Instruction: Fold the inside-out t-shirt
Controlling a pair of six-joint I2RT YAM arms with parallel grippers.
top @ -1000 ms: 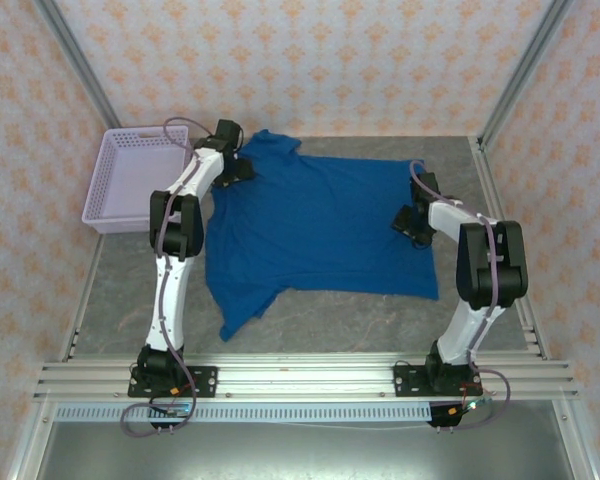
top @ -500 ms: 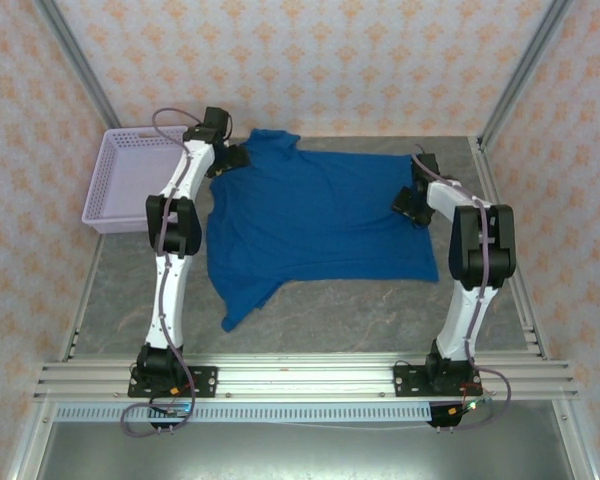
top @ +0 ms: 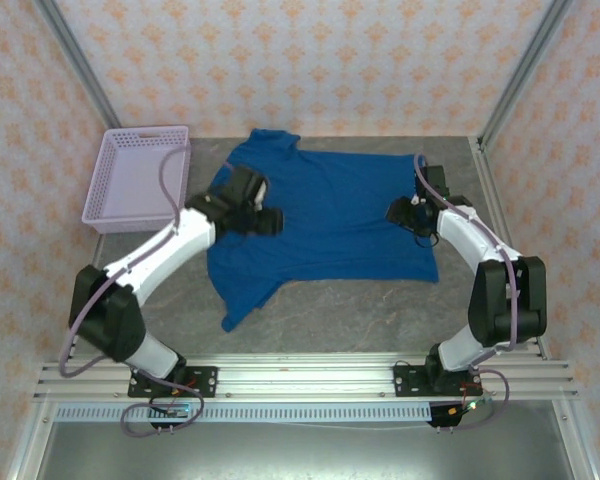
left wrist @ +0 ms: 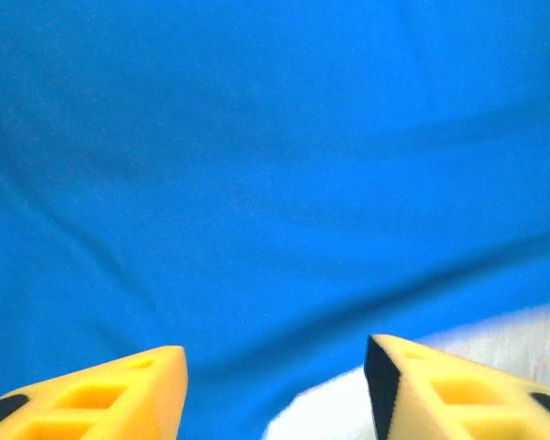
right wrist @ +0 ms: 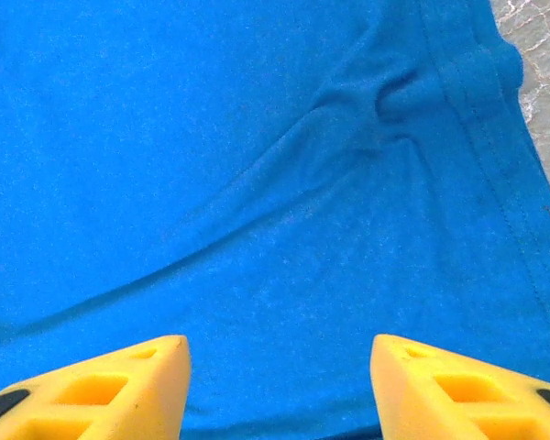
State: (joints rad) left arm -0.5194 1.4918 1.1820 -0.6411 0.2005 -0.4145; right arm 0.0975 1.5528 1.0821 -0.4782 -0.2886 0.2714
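The blue t-shirt (top: 330, 215) is lying spread out flat on the grey worktop (top: 360, 310). It is showing plain blue all over. One sleeve (top: 242, 305) is sticking out at the shirt's near left corner, and the other sleeve (top: 270, 145) is poking out at its far left corner. A light purple basket (top: 115, 205) is sitting just beside the shirt's far left side, not touching it.

The left gripper (top: 265, 220) is hanging over the left part of the shirt. In the left wrist view its jaws are standing apart with nothing between them, and blue cloth is lying under them.

The right gripper (top: 395, 212) is hanging over the shirt near its right edge. Its jaws are also standing apart and holding nothing. In the right wrist view the cloth is wrinkling a little beside the stitched hem (right wrist: 481, 110).
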